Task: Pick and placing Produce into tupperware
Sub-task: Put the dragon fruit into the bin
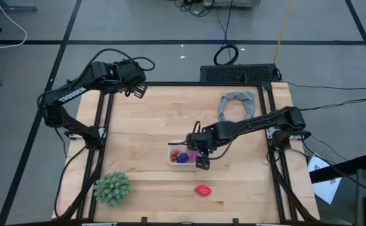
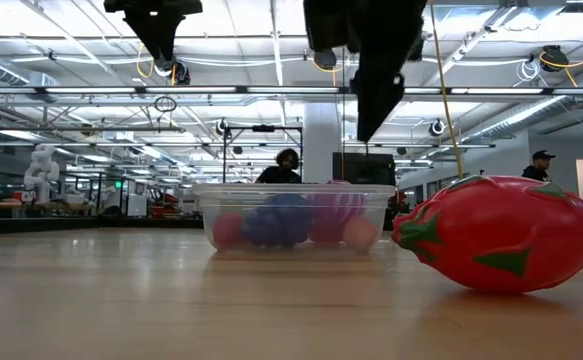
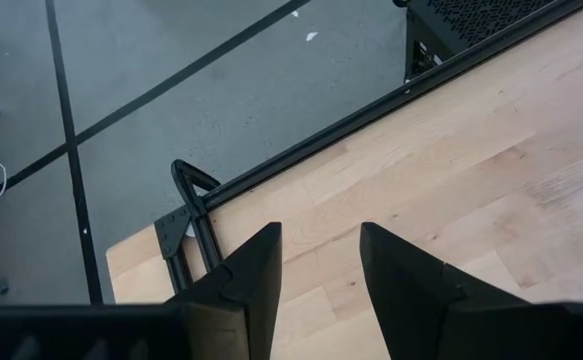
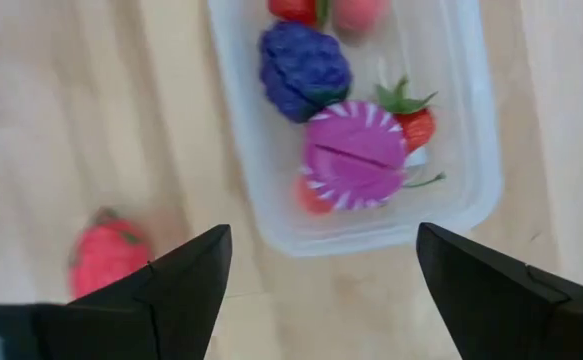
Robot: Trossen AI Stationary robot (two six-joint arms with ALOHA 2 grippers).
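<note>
The clear tupperware tub [image 1: 184, 155] stands on the table's middle. It holds a dark purple fruit [image 4: 304, 70], a magenta one [image 4: 354, 155] and small red berries [image 4: 414, 122]. The larger red oval [image 1: 202, 189] lies on the wood nearer the near edge, also seen beside the tub in the low view [image 2: 501, 232]. My right gripper [image 4: 323, 232] hovers open above the tub's right end [image 1: 201, 161], pointing down, touching nothing. My left gripper [image 3: 321, 260] waits partly shut over the far left corner [image 1: 136, 89].
A big green spiky ball [image 1: 113, 188] sits near the near left corner. A grey cloth ring [image 1: 238, 103] lies at the far right, beside my right arm. Bare wood lies left of the tub. People stand in the room beyond the table.
</note>
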